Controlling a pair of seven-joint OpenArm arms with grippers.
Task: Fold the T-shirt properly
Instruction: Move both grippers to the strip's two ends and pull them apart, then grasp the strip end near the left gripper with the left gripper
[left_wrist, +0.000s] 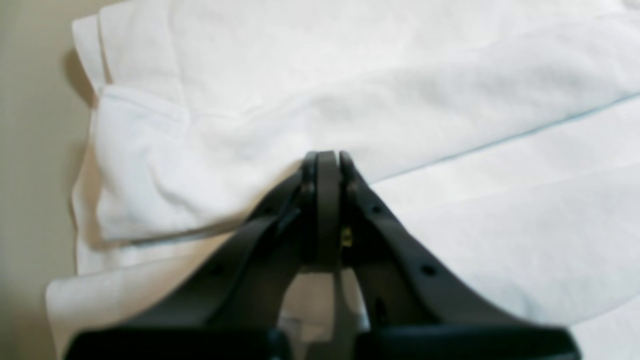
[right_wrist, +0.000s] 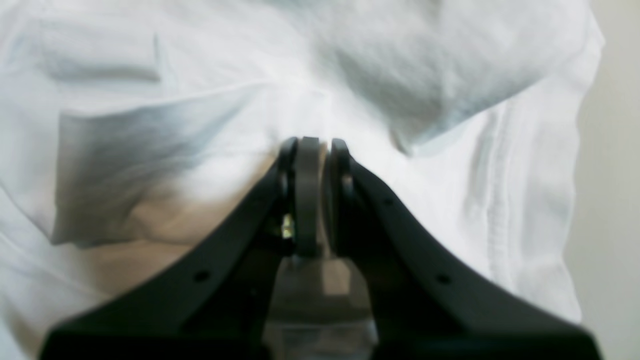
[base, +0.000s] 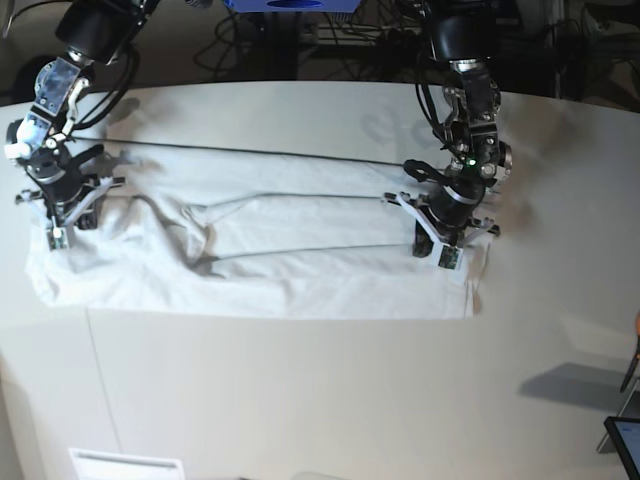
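Both sets of jaws are pressed together on cloth: your left gripper (left_wrist: 327, 156) pinches a folded edge of the T-shirt (base: 300, 270) with no gap showing between the fingers, and your right gripper (right_wrist: 312, 142) is nipped onto a raised ridge of fabric, fingers nearly touching. The T-shirt lies stretched sideways across the white table (base: 300, 400), partly folded lengthwise, with a long fold line running between the two grippers and slack wrinkles bunched nearer the right-arm end. Risks from here, as I read it: the pinches look shallow, right at the fabric edge, so if you lift or drag fast the cloth can slip out of one side and the fold collapses. The blur keeps me from telling how many layers each pinch holds; grab only the top layer and the lower one stays behind, giving a skewed fold. Uneven travel between the arms would twist the fold line, and the bunched area near the right gripper could get trapped under the flap. Pose: both arms reach down from the far side of the table, wrists bent so the grippers point steeply down at the cloth, one at each end of the shirt, well apart. The right arm's gripper sits near the shirt's end close to the table's edge.
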